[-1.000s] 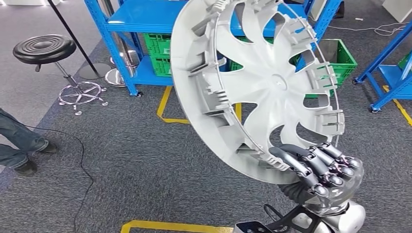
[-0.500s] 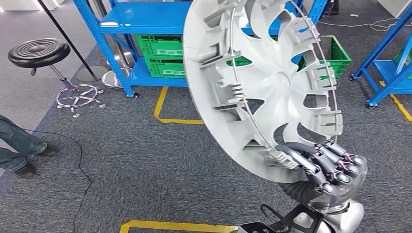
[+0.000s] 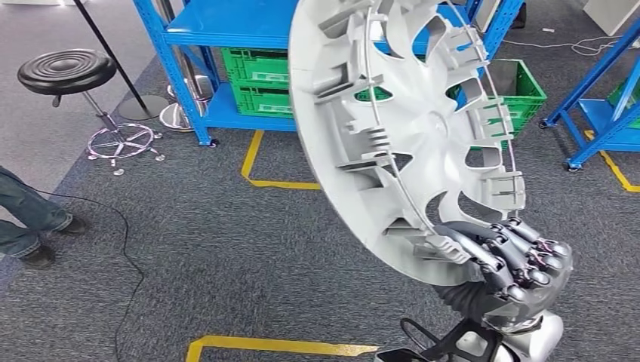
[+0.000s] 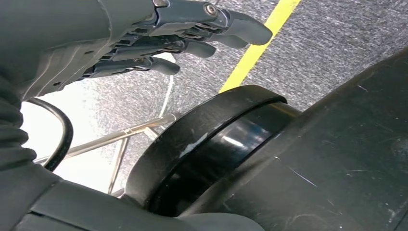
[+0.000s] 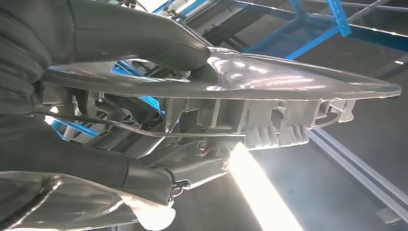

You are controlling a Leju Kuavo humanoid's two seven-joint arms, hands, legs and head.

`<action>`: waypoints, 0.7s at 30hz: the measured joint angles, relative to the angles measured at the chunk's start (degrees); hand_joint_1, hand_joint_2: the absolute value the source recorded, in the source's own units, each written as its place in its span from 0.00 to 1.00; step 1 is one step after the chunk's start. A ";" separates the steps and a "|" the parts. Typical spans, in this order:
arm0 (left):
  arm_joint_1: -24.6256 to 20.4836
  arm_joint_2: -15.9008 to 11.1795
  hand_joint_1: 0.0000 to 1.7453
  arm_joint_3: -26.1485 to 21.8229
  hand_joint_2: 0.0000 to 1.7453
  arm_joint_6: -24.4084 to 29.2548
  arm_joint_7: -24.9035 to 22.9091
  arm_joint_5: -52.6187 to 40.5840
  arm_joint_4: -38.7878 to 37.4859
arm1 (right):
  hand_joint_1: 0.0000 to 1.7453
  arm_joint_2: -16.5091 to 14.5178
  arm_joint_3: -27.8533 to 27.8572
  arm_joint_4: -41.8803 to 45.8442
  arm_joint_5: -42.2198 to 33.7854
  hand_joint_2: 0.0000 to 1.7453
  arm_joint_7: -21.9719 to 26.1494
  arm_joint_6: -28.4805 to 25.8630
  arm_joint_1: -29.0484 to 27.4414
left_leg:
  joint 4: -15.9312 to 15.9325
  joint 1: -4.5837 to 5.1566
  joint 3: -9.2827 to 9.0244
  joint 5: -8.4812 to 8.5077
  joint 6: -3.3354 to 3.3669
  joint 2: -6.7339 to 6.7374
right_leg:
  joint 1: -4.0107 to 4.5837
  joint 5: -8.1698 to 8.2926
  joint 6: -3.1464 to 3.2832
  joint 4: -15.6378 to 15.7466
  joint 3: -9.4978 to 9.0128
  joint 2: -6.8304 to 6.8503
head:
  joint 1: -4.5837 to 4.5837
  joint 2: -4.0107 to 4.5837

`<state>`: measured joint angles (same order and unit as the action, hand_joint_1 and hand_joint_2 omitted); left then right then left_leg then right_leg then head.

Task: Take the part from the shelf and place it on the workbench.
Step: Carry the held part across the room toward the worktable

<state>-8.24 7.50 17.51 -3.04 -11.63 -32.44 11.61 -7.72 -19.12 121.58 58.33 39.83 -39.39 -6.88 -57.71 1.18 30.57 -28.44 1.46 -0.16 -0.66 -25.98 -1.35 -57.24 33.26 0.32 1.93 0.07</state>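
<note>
One right hand gripped the silver wheel cover's lower rim, fingers curled inside; the left hand hung empty, fingers loosely extended.

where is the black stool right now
In the head view the black stool stands at the upper left on the grey carpet, just left of the blue shelf and beyond the person's shoes.

1 large silver plastic wheel cover with curved spokes is up in the air. 2 stacked green plastic crates sit in the blue metal shelf unit, and 1 more green crate stands off to the side. 1 round black stool on a chrome star base is nearby. 1 person's jeans-clad legs are at the edge.
</note>
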 joint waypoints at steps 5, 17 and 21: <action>-0.08 0.07 0.00 0.03 1.00 -0.01 0.00 -0.11 0.00 | 1.00 0.04 -0.27 0.01 -0.40 1.00 0.04 0.00 -0.02 | 0.66 -0.18 0.08 0.88 1.29 0.51 | -0.08 -0.49 -1.09 -0.71 0.80 -0.20 | 0.05 0.00; -0.07 -0.09 0.00 0.09 1.00 0.00 -0.02 -0.37 0.00 | 1.00 0.81 -0.89 -0.32 -0.97 1.00 0.03 -0.02 0.14 | 0.43 0.28 0.42 0.88 0.37 5.04 | 0.71 -1.97 -0.10 -0.39 -1.28 5.04 | 0.23 0.00; -0.17 -0.19 0.00 0.16 1.00 0.00 -0.02 -0.47 0.00 | 1.00 0.84 -1.00 -0.35 -0.90 1.00 0.02 -0.02 0.19 | -2.02 -0.12 1.02 -1.42 -0.84 3.86 | 0.20 -1.35 1.03 -0.21 -0.86 2.13 | 0.08 0.00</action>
<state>-8.41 7.31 17.67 -3.04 -11.65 -32.91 11.61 -6.88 -20.12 121.24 57.43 39.85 -39.40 -6.70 -59.73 1.06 31.59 -29.87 0.62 3.69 -0.46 -27.33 -0.32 -57.45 32.40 2.45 2.02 0.07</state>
